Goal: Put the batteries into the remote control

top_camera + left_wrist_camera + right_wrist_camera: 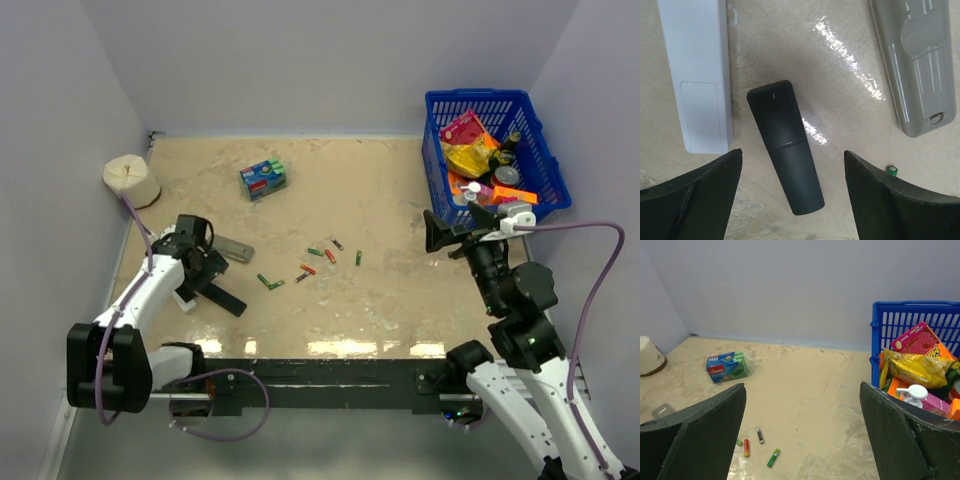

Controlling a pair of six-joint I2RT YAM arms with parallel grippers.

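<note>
**Item 1. Your left hand** (203, 270): at 8 o'clock on the bench (400, 200). The fingers (695, 200) are spread wide and hold nothing. It hangs directly over the black remote (785, 150).

**Item 2. Black remote:** it lies flat on the bench between your left fingers and touches neither. A seam crosses its body about midway.

**Item 3. White remote** (697, 75): just beside the black remote, at its 10 o'clock in the left wrist view.

**Item 4. Grey remote** (917, 65): at the black remote's 2 o'clock in that view, and apart from it.

**Item 5. Batteries** (746, 448): loose and scattered near the centre of the bench, some orange-red and some green. None are in the black remote or in either hand. One green battery (893, 170) peeks out beside your left hand's finger at 4 o'clock of the black remote.

**Item 6. Your right hand** (802, 386): at 3 o'clock, raised off the bench. The fingers are spread wide and it is empty. It is well apart from the batteries.

**Item 7. Blue basket** (905, 320): at 2 o'clock, filled with packages.

**Item 8. Blue-green packet** (263, 179): at 11 o'clock.

**Item 9. Pale roll** (131, 180): at 10 o'clock, by the wall.
</note>
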